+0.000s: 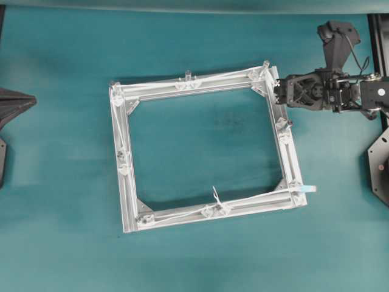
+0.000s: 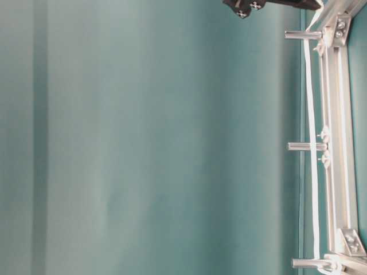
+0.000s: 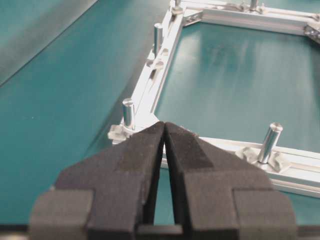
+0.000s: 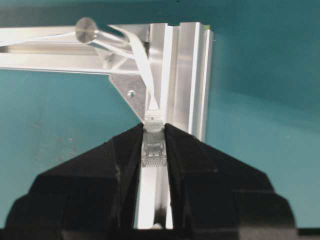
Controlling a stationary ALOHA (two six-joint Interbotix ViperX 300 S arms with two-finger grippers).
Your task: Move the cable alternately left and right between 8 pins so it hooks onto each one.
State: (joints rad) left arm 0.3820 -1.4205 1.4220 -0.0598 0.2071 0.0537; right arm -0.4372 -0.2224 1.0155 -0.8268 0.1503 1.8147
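Note:
The white cable (image 4: 145, 70) bends round a corner pin (image 4: 87, 29) and ends in a clear plug (image 4: 153, 145). My right gripper (image 4: 154, 131) is shut on that plug, just above the silver frame's rail (image 4: 187, 75). From overhead, this gripper (image 1: 276, 91) sits at the frame's back right corner, beside a pin (image 1: 265, 64). The cable (image 1: 225, 77) runs along the back rail, and its tie knot (image 1: 215, 194) lies on the front rail. My left gripper (image 3: 164, 126) is shut on nothing, hovering short of a frame corner and its pin (image 3: 128, 112).
The square silver frame (image 1: 121, 128) lies on the teal cloth with pins along every rail, such as one (image 1: 188, 75) mid-back. In the table-level view, pins (image 2: 307, 146) stick out beside the cable (image 2: 313, 195). The left arm's base (image 1: 12, 103) is at the left edge.

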